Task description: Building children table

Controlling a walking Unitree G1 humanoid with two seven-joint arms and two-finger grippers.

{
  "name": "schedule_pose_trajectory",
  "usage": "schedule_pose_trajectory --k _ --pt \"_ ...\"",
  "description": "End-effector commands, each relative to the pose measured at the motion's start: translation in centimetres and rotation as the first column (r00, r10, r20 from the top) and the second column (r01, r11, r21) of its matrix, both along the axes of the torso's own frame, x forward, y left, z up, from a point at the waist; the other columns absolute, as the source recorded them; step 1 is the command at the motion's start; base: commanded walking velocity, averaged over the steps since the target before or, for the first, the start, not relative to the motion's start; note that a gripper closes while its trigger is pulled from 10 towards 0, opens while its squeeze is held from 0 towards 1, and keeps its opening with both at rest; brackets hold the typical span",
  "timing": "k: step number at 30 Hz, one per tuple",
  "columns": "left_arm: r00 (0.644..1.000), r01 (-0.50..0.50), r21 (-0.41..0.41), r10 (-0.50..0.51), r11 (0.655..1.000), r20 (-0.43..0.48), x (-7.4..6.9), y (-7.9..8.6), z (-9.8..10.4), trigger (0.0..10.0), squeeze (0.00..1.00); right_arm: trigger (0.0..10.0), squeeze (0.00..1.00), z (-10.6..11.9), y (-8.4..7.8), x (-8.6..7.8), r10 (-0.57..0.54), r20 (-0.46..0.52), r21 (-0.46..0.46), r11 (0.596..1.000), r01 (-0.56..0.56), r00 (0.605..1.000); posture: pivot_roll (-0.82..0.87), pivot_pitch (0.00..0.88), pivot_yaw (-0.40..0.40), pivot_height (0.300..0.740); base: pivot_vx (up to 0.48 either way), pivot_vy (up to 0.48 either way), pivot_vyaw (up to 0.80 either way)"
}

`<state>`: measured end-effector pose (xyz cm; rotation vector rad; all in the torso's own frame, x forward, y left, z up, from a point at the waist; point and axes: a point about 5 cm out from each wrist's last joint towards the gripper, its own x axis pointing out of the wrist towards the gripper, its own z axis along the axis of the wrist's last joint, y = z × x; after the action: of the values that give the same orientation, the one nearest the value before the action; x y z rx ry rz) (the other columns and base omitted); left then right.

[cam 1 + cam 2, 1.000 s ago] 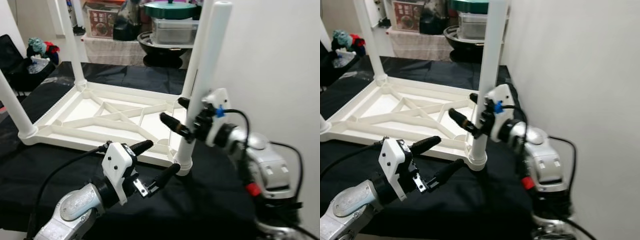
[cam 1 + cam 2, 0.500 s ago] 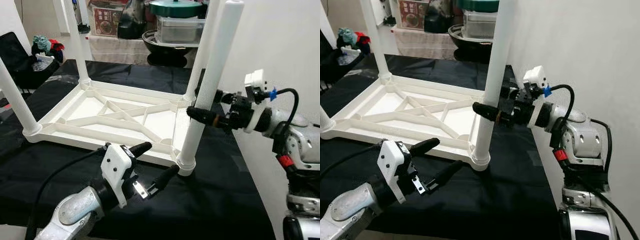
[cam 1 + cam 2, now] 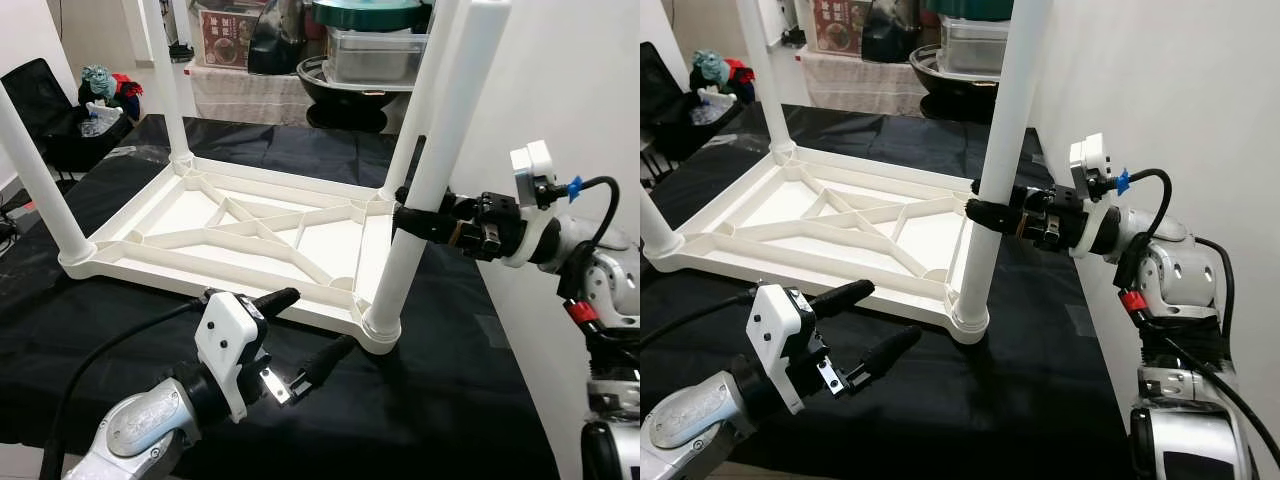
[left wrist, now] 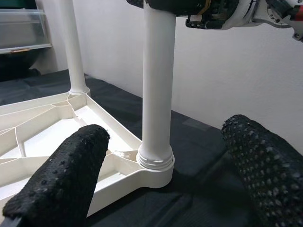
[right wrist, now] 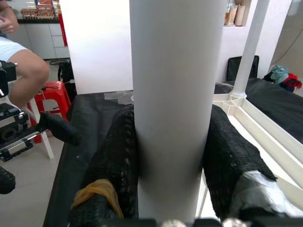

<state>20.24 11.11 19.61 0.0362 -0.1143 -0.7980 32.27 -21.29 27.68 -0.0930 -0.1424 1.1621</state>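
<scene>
You see the white plastic children's table (image 3: 250, 225) lying upside down on black cloth, ribbed underside up. Its four round legs stand upright at the corners, the nearest leg (image 3: 425, 190) seated in its socket.

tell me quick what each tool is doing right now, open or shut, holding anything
Left tool: open, holding nothing, low in front of the near white table leg.
Right tool: shut on that near white table leg, about midway up.

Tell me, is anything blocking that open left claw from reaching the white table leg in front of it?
Nothing visible does. The left gripper hangs with its jaws open, facing the near table leg above the black cloth, with only open space between them. The right gripper is clamped higher up on that leg, well above the socket.
</scene>
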Motion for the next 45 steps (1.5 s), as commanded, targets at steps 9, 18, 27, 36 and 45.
schedule_pose_trajectory --k 9,18,27,36,45 --pt "1.000 0.020 -0.009 -0.020 1.000 0.000 0.5 -0.2 0.0 10.0 0.00 0.0 0.00 -9.7 3.7 -4.6 -0.883 -0.100 -0.299 0.466 0.833 0.458 0.00 0.037 -0.092 0.740 0.000 0.000 0.00" --pt "1.000 0.020 -0.003 -0.020 1.000 0.009 1.1 -0.5 -0.3 10.0 0.00 9.6 0.00 -7.9 6.1 -2.4 -0.833 -0.101 -0.259 0.550 0.794 0.544 -0.01 0.015 -0.107 0.740 0.000 0.000 0.00" --pt "1.000 0.024 -0.005 -0.024 1.000 0.005 1.1 -0.6 -0.4 10.0 0.00 10.0 1.00 -4.3 8.7 -1.9 -0.635 -0.138 -0.044 0.770 0.636 0.760 0.00 0.021 -0.097 0.740 0.000 0.000 0.00" --pt "1.000 0.018 0.002 -0.018 1.000 -0.013 0.6 -0.4 -0.7 10.0 0.00 10.0 1.00 -4.3 5.8 -2.0 -0.168 -0.128 0.013 0.985 0.171 0.977 0.01 0.040 -0.100 0.740 0.000 0.000 0.00" --pt "0.999 0.023 0.002 -0.023 1.000 -0.037 -0.6 -0.4 -0.7 10.0 0.00 10.0 1.00 -4.0 3.3 -0.2 -0.047 -0.168 0.064 0.996 0.058 0.985 0.05 0.090 -0.091 0.740 0.000 0.000 0.00"
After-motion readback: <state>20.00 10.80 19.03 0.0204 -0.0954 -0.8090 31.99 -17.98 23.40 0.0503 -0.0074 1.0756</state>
